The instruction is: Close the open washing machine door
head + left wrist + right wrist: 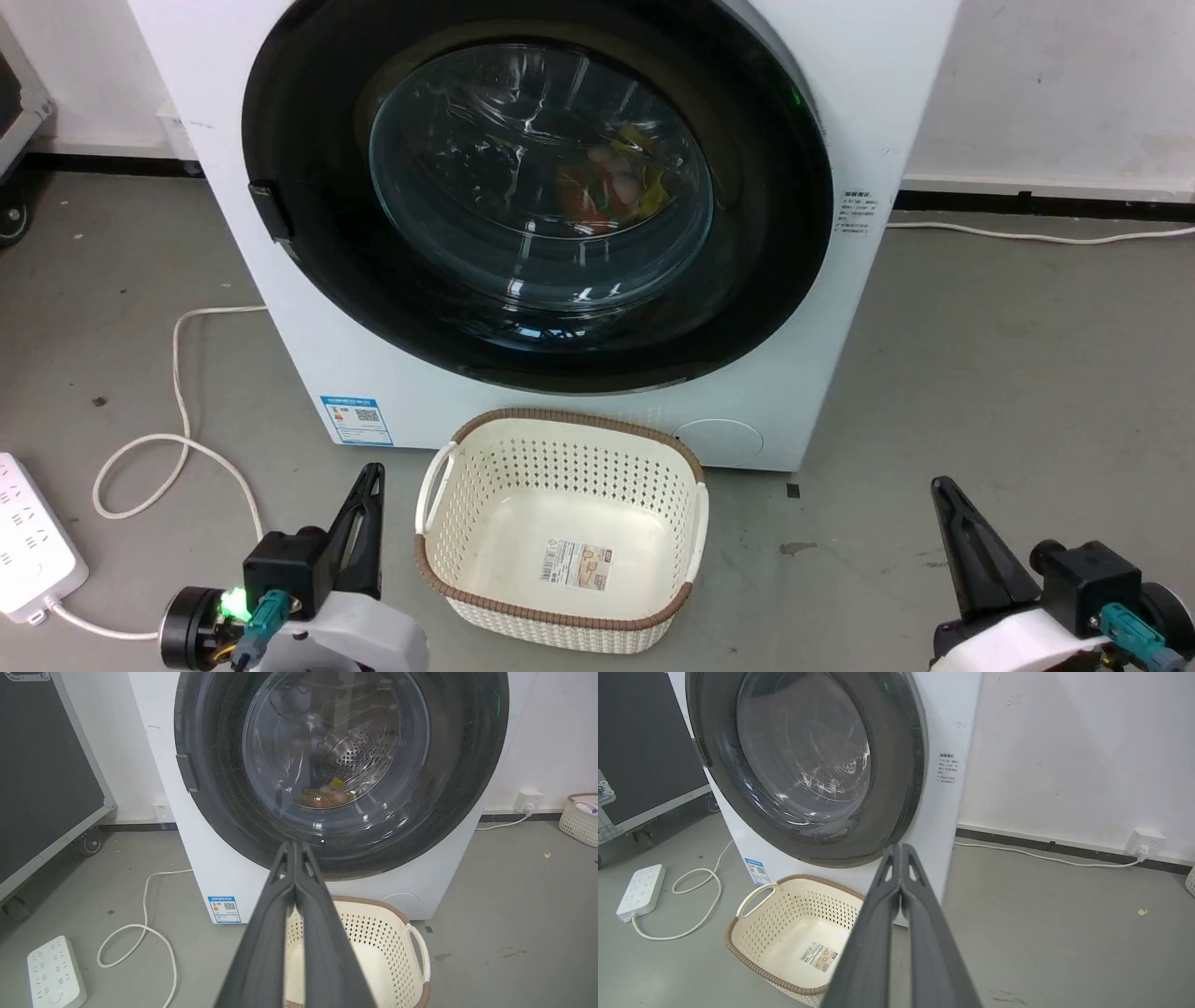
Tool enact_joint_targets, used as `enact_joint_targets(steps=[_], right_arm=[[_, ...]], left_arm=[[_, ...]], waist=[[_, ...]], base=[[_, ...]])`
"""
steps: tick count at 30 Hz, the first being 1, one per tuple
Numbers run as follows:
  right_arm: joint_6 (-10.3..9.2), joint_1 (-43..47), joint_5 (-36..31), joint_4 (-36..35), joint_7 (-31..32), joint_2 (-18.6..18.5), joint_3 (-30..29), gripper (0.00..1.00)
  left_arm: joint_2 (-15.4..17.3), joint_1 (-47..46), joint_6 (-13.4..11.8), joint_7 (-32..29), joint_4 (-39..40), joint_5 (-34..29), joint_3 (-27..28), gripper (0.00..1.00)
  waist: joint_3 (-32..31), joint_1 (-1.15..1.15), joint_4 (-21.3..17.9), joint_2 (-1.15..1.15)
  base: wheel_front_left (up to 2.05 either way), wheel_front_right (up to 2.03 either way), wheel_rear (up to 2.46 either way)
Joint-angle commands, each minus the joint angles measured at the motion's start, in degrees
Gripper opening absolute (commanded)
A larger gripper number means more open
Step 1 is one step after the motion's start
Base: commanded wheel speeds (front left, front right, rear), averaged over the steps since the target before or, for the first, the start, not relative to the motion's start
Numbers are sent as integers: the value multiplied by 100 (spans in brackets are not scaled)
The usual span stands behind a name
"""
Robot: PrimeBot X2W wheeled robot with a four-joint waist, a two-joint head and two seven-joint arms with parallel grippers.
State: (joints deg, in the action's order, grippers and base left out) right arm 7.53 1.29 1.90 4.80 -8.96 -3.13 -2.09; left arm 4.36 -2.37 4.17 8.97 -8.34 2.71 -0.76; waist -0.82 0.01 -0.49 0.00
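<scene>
The white washing machine [803, 373] stands straight ahead. Its round black-rimmed door [537, 196] lies flush against the machine's front, with coloured laundry visible through the glass bowl. The door handle [271, 210] is on its left edge. My left gripper [373, 471] is shut and empty, low at the left, beside the cream basket. My right gripper [938, 485] is shut and empty, low at the right over bare floor. The left wrist view shows the door [341, 765] beyond my left gripper [294, 845]; the right wrist view shows the door [808, 760] beyond my right gripper [901, 847].
A cream perforated basket [560, 448] with a brown rim sits on the floor against the machine's front, between my grippers. A white power strip [33, 537] and a looping cable [177, 420] lie at the left. A black wheeled case [42, 774] stands further left.
</scene>
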Motion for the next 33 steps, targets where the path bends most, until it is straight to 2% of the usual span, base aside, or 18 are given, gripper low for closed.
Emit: enact_joint_targets(steps=[1,33], right_arm=[[-2,-54,-43,-59,50,11,11,0],[-3,-88,-108,-246,427,17,100,0]], left_arm=[[-16,75,-32,-55,64,-33,20,0],[-75,147,-203,-430,407,-139,45,0]], waist=[[2,0,1,0],[38,-1,23,0]], base=[[0,0,0],[0,0,0]])
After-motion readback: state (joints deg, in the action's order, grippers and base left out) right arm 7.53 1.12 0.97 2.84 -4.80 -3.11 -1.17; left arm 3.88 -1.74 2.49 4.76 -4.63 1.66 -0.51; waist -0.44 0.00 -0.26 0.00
